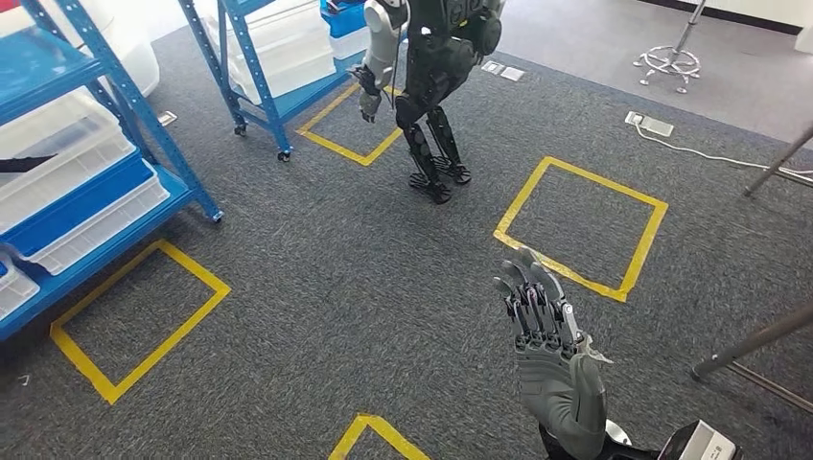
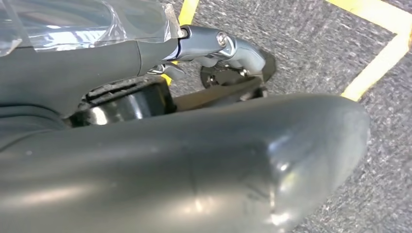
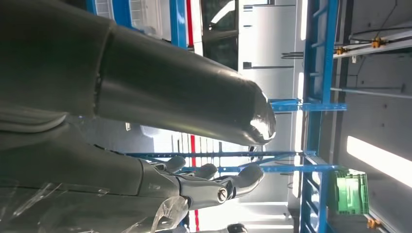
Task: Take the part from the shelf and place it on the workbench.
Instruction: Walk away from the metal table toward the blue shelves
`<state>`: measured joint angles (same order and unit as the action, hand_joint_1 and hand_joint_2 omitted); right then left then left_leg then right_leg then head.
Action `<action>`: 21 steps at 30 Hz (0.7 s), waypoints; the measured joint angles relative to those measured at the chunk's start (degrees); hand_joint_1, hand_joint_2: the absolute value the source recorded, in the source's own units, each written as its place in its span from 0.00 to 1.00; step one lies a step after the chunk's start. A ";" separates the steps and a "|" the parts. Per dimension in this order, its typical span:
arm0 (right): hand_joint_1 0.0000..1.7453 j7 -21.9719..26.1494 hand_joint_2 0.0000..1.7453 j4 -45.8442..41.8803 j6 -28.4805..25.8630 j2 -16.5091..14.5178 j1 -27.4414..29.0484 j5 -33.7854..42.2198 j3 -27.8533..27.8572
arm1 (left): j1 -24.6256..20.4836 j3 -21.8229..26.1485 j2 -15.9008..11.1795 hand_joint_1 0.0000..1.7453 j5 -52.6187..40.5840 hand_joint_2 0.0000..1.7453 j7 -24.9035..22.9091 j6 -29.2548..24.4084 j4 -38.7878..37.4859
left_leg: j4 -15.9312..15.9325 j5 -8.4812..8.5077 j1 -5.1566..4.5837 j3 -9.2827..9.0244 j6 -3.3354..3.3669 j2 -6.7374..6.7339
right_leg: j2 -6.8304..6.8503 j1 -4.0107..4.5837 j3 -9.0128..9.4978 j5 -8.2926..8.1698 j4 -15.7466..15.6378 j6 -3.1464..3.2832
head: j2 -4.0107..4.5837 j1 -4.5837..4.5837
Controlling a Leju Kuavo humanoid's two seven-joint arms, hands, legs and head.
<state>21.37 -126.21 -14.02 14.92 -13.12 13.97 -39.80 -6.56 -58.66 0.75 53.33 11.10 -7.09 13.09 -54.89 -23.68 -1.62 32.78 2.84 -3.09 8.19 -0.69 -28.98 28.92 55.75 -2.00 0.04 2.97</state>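
Observation:
My right hand point(image 1: 554, 369) is raised over the grey carpet at the lower right, fingers stretched out and apart, holding nothing. Its wrist view shows the thumb point(image 3: 184, 104) and fingers point(image 3: 218, 187) spread with only air between them. My left hand point(image 2: 170, 165) hangs over the floor, with its thumb and a straight finger point(image 2: 228, 46) apart and nothing in them. The blue shelf point(image 1: 144, 125) with white and blue bins point(image 1: 86, 192) stands at the left. I cannot make out a part in the bins.
Another humanoid robot point(image 1: 431, 86) stands at the top centre beside a second blue shelf point(image 1: 259, 67). Yellow tape squares point(image 1: 580, 225) mark the carpet. Metal stand legs point(image 1: 757, 345) come in at the right. A floor socket with a white cable point(image 1: 650, 125) lies further back.

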 joint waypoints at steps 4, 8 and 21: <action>0.00 0.05 0.00 0.15 0.15 -0.01 0.19 0.06 0.05 | 0.12 0.01 -0.07 0.00 0.12 0.00 0.24 -0.06 0.00 | 1.09 0.57 0.75 -0.97 0.72 2.73 | -5.98 -0.37 -2.66 4.24 7.06 -0.74 | 0.01 -0.11; 0.00 0.08 0.00 0.42 0.23 0.01 0.42 0.04 0.04 | -0.02 0.00 0.10 0.00 0.12 0.00 0.50 0.01 0.00 | 0.96 0.43 0.93 -1.20 0.87 5.93 | -7.92 -0.50 -8.50 5.89 16.16 -1.05 | 0.00 -0.15; 0.00 -0.77 0.00 0.47 0.70 0.27 0.48 -0.71 0.04 | 0.24 -0.18 0.06 0.00 0.05 0.00 0.68 0.24 0.00 | -15.30 -7.69 1.52 6.53 -2.11 4.11 | -7.15 -0.58 -2.40 -1.75 0.87 1.73 | 0.00 -0.10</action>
<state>20.59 -125.74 -13.32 15.19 -12.64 13.26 -39.75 -6.33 -58.84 0.81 53.38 11.78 -6.85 13.09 -70.20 -31.36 -0.10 39.31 0.73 1.03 1.04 -1.27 -31.38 27.17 56.62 -0.27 0.04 2.87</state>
